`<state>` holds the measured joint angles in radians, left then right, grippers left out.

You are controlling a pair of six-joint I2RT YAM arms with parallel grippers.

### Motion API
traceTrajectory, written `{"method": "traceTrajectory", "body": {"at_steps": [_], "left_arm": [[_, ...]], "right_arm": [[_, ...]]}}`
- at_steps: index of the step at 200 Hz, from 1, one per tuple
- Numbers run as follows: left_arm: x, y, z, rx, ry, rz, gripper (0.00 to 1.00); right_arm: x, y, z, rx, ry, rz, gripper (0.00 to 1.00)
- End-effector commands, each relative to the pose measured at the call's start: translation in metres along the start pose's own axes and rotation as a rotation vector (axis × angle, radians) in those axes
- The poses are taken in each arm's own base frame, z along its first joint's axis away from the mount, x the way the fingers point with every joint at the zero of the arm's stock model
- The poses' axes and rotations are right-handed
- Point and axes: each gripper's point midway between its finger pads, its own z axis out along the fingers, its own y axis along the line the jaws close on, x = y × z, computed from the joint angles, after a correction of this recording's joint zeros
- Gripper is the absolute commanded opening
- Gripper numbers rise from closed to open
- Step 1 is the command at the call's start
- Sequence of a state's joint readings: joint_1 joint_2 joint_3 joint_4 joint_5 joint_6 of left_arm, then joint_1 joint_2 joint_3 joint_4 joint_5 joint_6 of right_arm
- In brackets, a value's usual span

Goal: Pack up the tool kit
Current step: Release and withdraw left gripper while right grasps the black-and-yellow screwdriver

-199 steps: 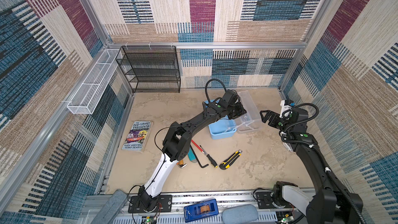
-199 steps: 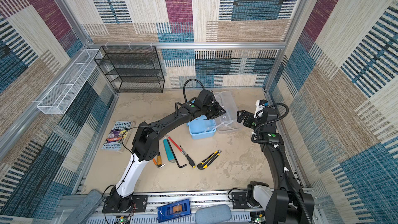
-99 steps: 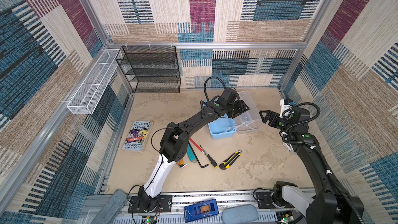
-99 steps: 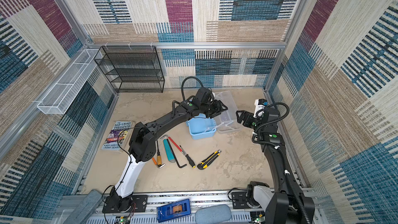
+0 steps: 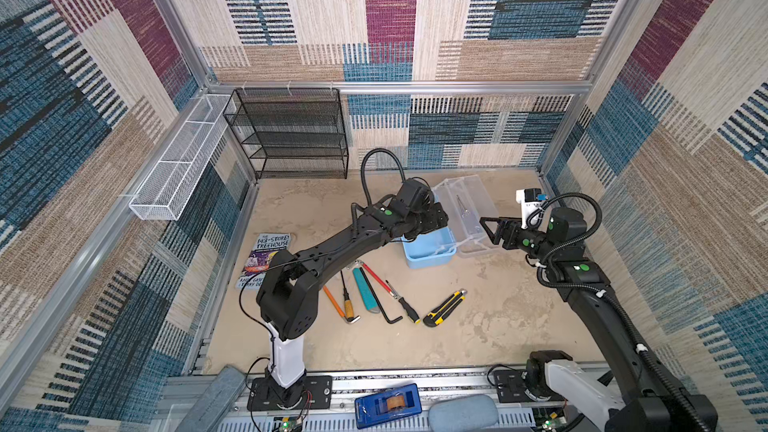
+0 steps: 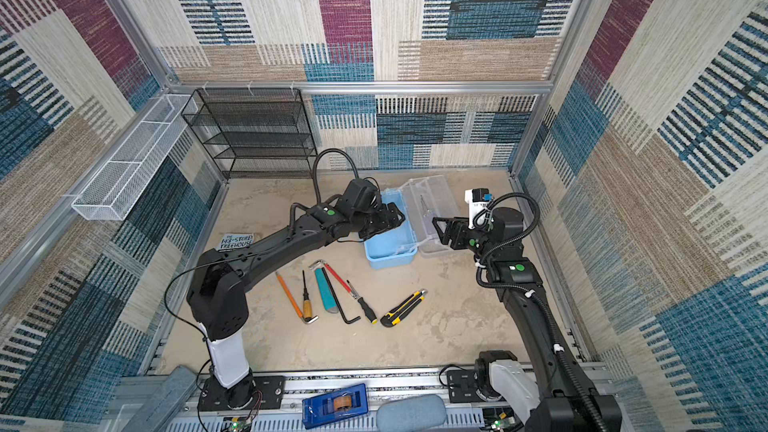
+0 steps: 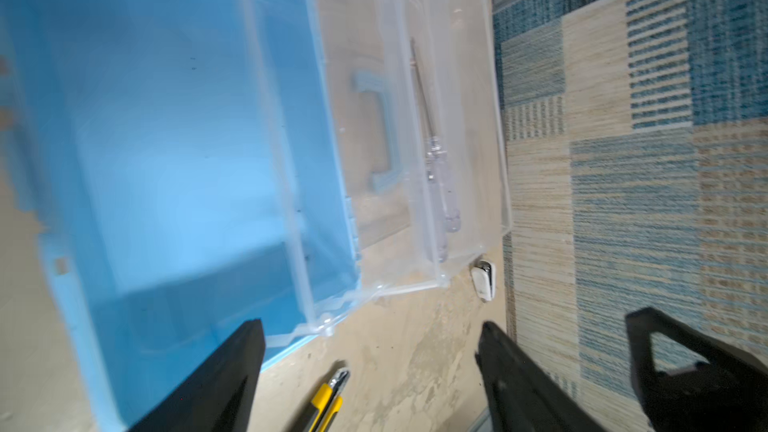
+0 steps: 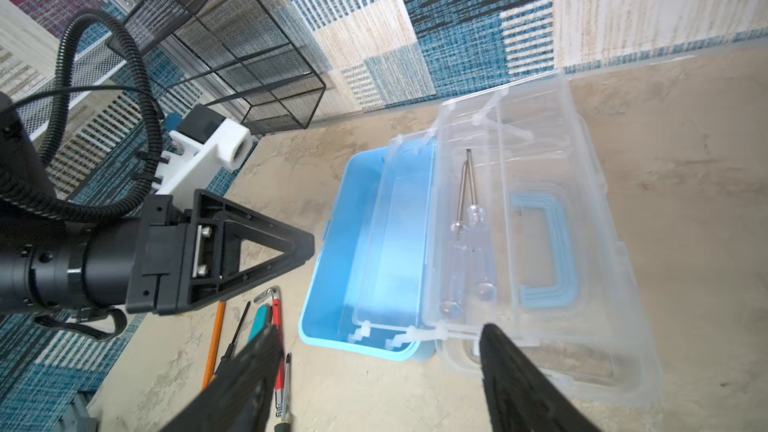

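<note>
Over blue case (image 5: 428,257), left hand (image 7: 370,326) spread wide, holds nothing. Near clear lid (image 5: 473,205), right hand (image 8: 379,328) spread wide too, holds nothing. Yellow knife (image 5: 444,308) lies on bench (image 5: 478,326).

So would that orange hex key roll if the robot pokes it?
Hardly: the orange hex key is slim and lies loose on the flat table, but its bent end would keep it from rolling. It looks stiff and light, but so thin it may be tricky to pinch.

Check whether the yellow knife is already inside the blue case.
No, the yellow knife lies on the table in front of the blue case, apart from it.
</note>
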<state>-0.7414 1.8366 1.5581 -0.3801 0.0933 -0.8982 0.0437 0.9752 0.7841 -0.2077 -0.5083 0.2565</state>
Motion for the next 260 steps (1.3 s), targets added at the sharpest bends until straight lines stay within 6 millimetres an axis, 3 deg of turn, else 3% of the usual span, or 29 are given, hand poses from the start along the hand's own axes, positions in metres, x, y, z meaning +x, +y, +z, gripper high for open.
{"method": "traceTrajectory", "body": {"at_steps": [1,26,64,140,200,260], "left_arm": [[-0.011,0.020,-0.020,-0.070,-0.090,0.026,0.87],[-0.006,0.057,-0.043,-0.161,-0.126,-0.002,0.89],[0.011,0.119,-0.068,-0.251,-0.153,-0.135,0.89],[0.054,0.205,-0.122,-0.445,-0.192,-0.247,0.89],[0.089,0.252,-0.157,-0.507,-0.244,-0.337,0.89],[0.111,0.269,-0.168,-0.528,-0.224,-0.341,0.89]], "right_arm": [[0.001,0.013,0.000,-0.009,-0.010,-0.046,0.76],[0.021,0.041,0.008,-0.063,0.039,-0.065,0.74],[0.091,0.082,0.025,-0.109,0.221,-0.152,0.72],[0.203,0.128,0.036,-0.122,0.508,-0.338,0.70],[0.260,0.127,0.050,-0.038,0.678,-0.428,0.65],[0.301,0.113,0.053,0.046,0.802,-0.492,0.62]]}}
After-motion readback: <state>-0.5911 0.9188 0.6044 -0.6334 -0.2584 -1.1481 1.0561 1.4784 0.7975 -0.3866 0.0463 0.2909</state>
